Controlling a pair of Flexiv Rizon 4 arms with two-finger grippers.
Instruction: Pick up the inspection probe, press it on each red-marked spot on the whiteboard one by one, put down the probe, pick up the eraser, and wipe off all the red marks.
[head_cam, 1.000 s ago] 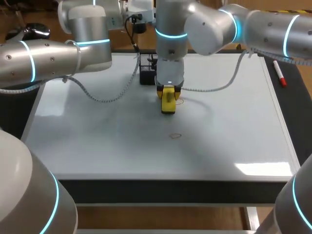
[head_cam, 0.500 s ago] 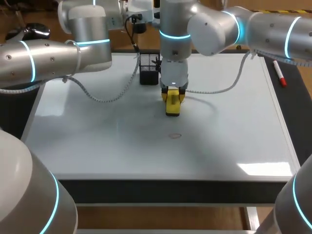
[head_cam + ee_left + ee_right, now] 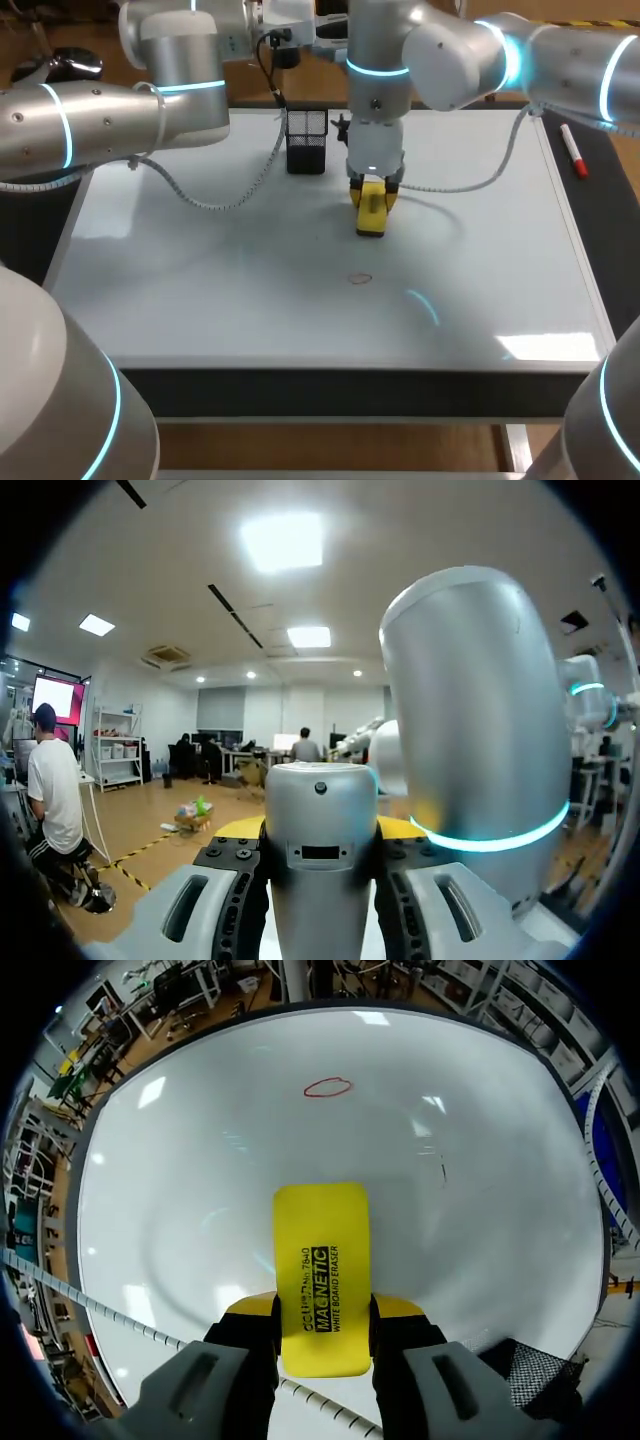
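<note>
The white flat whiteboard (image 3: 200,300) covers the table. My left arm (image 3: 100,120) is raised over its far left part. The right gripper (image 3: 322,1305) is at the board's middle, its fingers clamped from two sides on the yellow rectangular eraser (image 3: 321,1260). A black mesh holder (image 3: 306,140) stands near, toward the far edge. One red oval mark (image 3: 327,1087) lies ahead of the eraser, apart from it.

a black mesh holder (image 3: 306,140) stands upright toward the far side of the table. a red and white marker (image 3: 573,150) lies flat on the dark strip (image 3: 612,195) at the table's right side.
</note>
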